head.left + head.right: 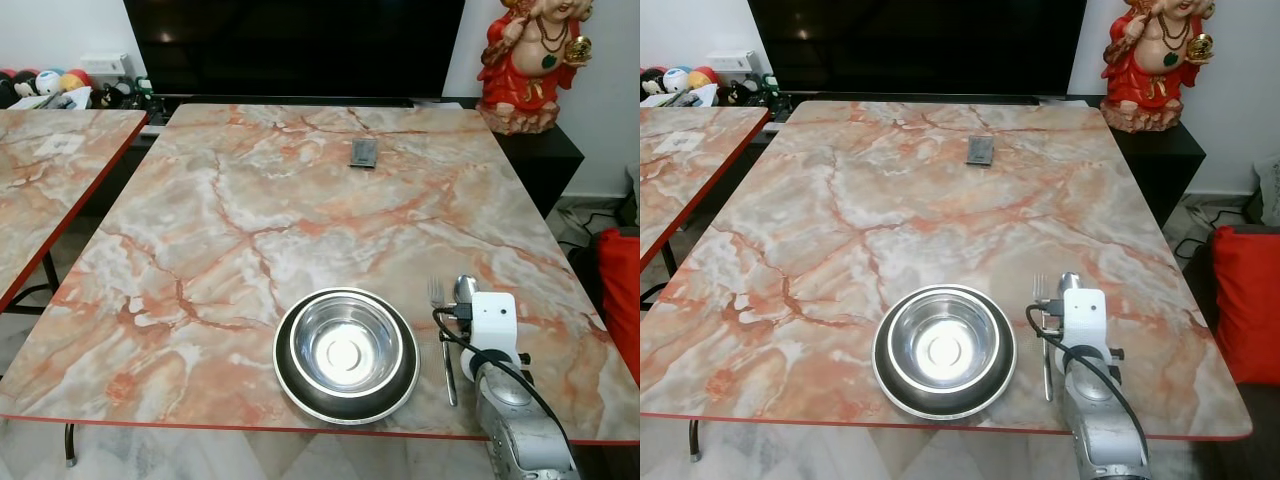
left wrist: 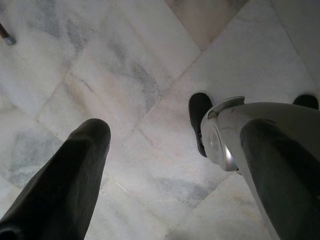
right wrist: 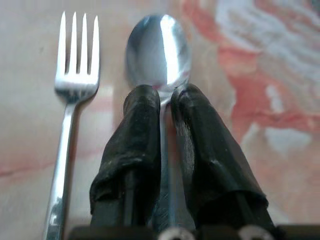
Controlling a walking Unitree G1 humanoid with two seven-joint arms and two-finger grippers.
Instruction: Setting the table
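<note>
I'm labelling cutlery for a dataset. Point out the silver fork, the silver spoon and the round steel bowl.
silver fork [image 3: 76, 55]: right wrist view, on the tines.
silver spoon [image 3: 158, 47]: right wrist view, middle of its bowl, ahead of the right gripper's fingers.
round steel bowl [image 1: 346, 352]: left eye view, inner base.

Orange-veined marble table (silver bowl).

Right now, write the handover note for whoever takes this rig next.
Right gripper: closed on the spoon handle, spoon lying on the table beside the fork.
Left gripper: open, hanging idle over the floor.
Placed: steel bowl on the dark plate at the near edge; fork to its right, spoon right of the fork.
Left: release the spoon and withdraw. A small dark object sits at the far side.
</note>
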